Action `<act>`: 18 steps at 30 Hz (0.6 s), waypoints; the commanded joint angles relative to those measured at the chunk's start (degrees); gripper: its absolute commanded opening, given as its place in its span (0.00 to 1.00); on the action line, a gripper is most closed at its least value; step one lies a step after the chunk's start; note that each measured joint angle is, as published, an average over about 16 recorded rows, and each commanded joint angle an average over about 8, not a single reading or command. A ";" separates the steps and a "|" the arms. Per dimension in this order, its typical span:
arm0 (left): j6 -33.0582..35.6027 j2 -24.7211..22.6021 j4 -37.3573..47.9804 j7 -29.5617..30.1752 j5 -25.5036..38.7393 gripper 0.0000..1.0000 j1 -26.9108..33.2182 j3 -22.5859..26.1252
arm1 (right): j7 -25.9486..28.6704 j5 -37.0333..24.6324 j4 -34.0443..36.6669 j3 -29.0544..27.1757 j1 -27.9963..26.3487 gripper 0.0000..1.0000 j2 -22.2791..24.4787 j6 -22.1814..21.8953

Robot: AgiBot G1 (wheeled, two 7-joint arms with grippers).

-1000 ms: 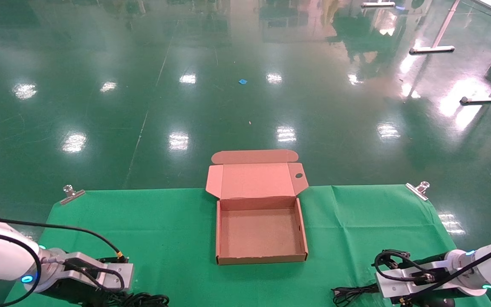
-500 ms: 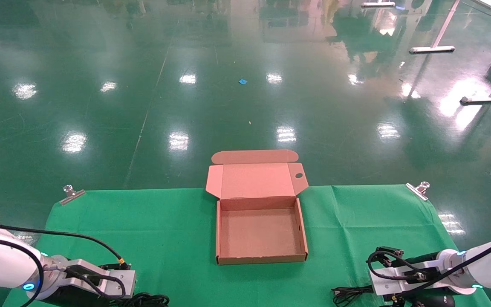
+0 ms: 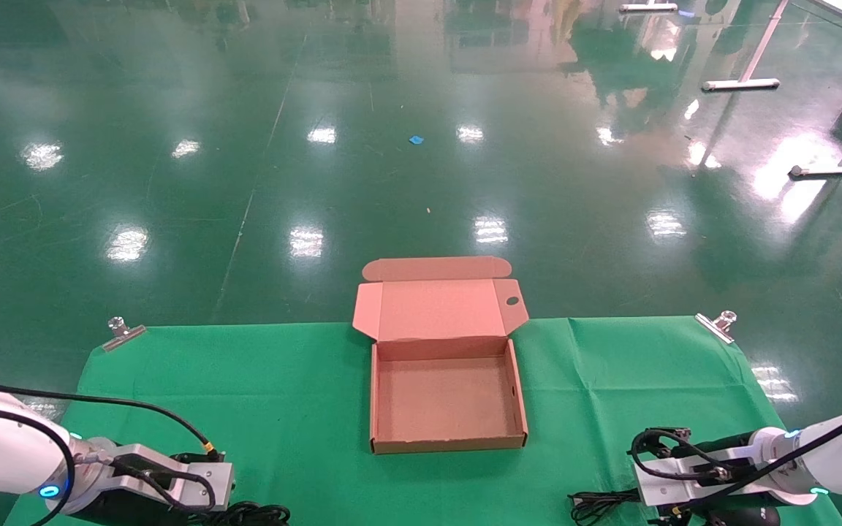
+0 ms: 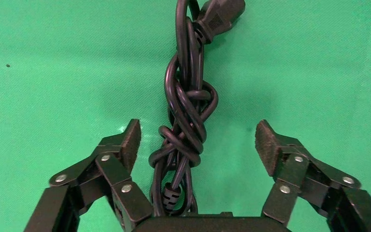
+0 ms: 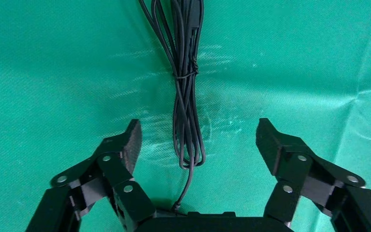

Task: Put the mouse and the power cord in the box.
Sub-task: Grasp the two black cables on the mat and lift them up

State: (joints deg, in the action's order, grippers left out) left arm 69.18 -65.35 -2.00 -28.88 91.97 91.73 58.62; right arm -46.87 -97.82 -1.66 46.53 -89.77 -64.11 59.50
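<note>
The shallow brown cardboard box (image 3: 446, 398) sits open at the middle of the green-clothed table (image 3: 304, 394), lid folded back over the far edge. Near the front left edge, the left pincer (image 4: 198, 140) hangs wide open astride the knotted black power cord (image 4: 186, 125), gripping nothing. At the front right edge, the right pincer (image 5: 198, 140) gapes equally wide over the thin bundled wire (image 5: 186, 96) of the black mouse (image 3: 746, 517), also gripping nothing.
</note>
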 commanded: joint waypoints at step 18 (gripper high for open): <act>0.04 0.07 -0.20 0.10 0.05 0.00 0.00 0.06 | 0.07 -0.04 -0.27 0.06 0.05 0.00 0.12 0.19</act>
State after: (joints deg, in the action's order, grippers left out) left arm 69.24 -65.27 -2.20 -28.78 92.02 91.73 58.68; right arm -46.80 -97.86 -1.92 46.58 -89.72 -63.99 59.69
